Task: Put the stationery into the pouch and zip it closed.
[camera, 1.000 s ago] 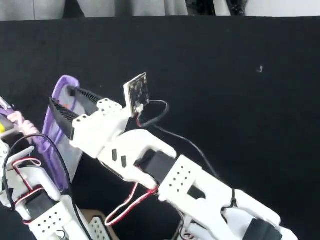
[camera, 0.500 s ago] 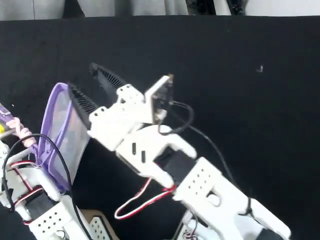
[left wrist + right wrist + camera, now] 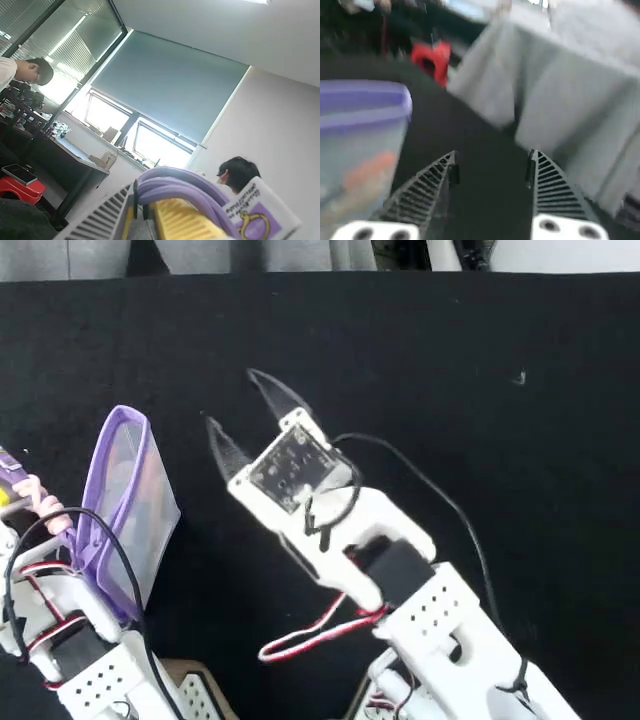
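Observation:
The clear pouch with a purple zip edge (image 3: 122,502) stands tilted at the table's left, with orange and yellow stationery showing through its side. It is held up from the left by my left gripper (image 3: 140,212), which is shut on its purple strap (image 3: 180,184). My right gripper (image 3: 238,405) hangs open to the right of the pouch, apart from it, with nothing between its black ribbed fingers (image 3: 222,445). In the right wrist view the pouch (image 3: 360,135) lies beside the open right gripper (image 3: 492,155).
A pink and yellow item (image 3: 35,495) shows at the left edge beside the pouch. The black table (image 3: 480,420) stretches open to the right and the far side. Cables and the arms' bases crowd the near edge.
My right gripper has drawn back from the pouch's mouth and swung to the right, still open. The pouch has settled more upright in the left gripper.

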Controlling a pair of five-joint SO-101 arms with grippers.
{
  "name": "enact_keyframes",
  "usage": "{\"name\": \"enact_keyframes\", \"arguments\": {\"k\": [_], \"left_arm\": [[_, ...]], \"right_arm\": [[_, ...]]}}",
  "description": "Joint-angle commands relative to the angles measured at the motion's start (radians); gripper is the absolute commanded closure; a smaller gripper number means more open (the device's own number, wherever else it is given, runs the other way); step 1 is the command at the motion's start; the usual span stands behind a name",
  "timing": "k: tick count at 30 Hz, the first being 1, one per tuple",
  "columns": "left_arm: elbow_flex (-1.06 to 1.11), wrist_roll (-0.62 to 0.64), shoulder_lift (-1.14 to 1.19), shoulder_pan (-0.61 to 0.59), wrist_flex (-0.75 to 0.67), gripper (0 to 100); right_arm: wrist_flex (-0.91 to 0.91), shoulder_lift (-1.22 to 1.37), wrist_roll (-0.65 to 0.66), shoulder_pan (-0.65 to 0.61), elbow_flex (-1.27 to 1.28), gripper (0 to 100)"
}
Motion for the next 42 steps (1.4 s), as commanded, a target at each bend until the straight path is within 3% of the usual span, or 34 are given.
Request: {"name": "enact_keyframes", "arguments": {"k": [1, 10, 17, 23, 30, 37, 42], "left_arm": [[-0.081, -0.009, -0.008, -0.004, -0.002, 97], [-0.369, -0.018, -0.008, -0.004, 0.005, 97], [-0.541, -0.157, 0.0, 0.035, 0.006, 97], [-0.556, -0.259, 0.0, 0.096, 0.006, 97], [-0.636, -0.419, 0.005, 0.292, 0.005, 97], [-0.785, -0.582, 0.192, 0.496, 0.006, 97], [-0.905, -0.6, 0.377, 0.593, 0.006, 97]], "right_arm": [[0.034, -0.03, 0.017, 0.054, 0.07, 77.9], [-0.041, -0.033, 0.011, -0.064, 0.211, 77.9], [-0.038, -0.036, 0.0, -0.075, 0.183, 77.9], [-0.044, -0.036, -0.17, -0.23, 0.185, 77.9], [-0.172, -0.036, -0.173, -0.393, 0.237, 77.9], [-0.204, -0.038, -0.173, -0.399, 0.263, 77.9], [-0.203, -0.073, -0.173, -0.387, 0.282, 77.9]]}}
